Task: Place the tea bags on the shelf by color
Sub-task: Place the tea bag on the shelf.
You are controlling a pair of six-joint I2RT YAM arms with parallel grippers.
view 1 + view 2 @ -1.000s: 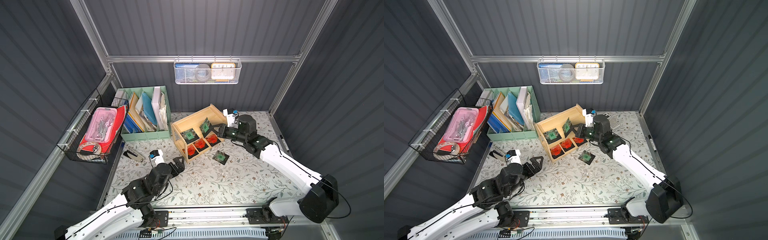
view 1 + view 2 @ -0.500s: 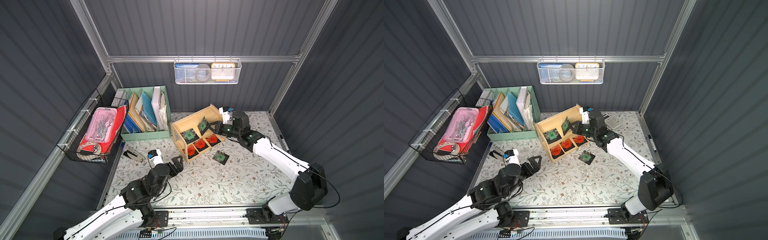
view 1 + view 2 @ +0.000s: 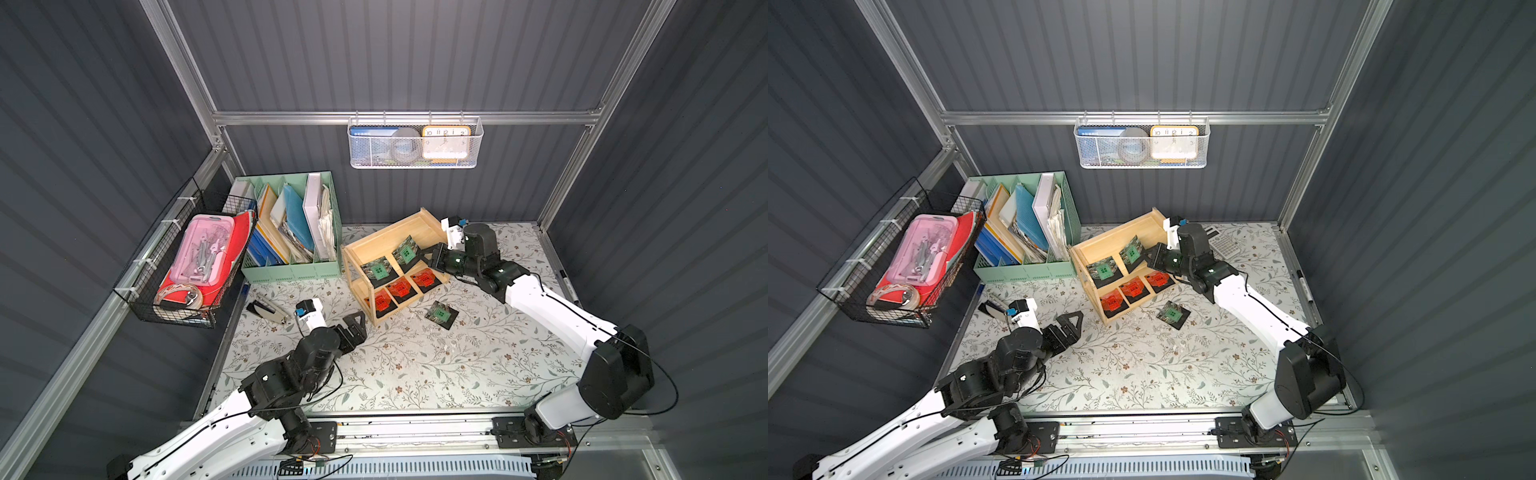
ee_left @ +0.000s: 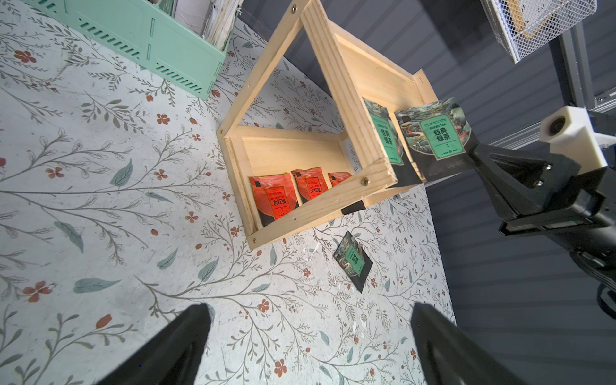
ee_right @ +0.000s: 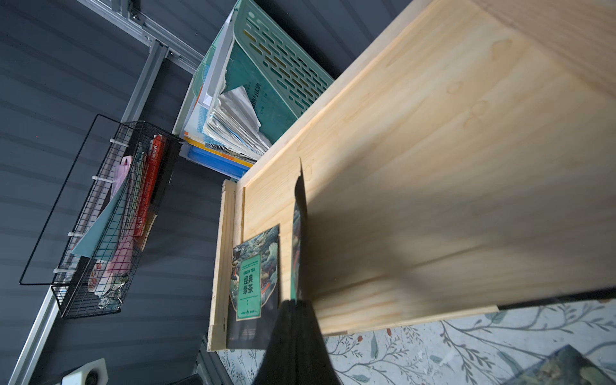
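One "GREEN TEA" tea bag [image 4: 436, 140] in right gripper [image 4: 472, 156].

Mint organizer [image 3: 291, 270], white mesh basket [image 3: 363, 154], black wire basket [image 3: 174, 312]

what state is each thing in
shelf, upright
right gripper, shut on held green tea bag
left gripper, open, empty
held green tea bag, at upper tier, unreleased
shelved green tea bag, propped up on upper tier
orange-red tea bags, three, on lower tier
loose green tea bag, on table

The left arm [image 3: 220, 428] and right arm [image 3: 557, 309] have white shells, round black joints and thin black cables. The right gripper [image 4: 475, 153] has black wedge fingers [image 4: 513, 175] bearing two screws.
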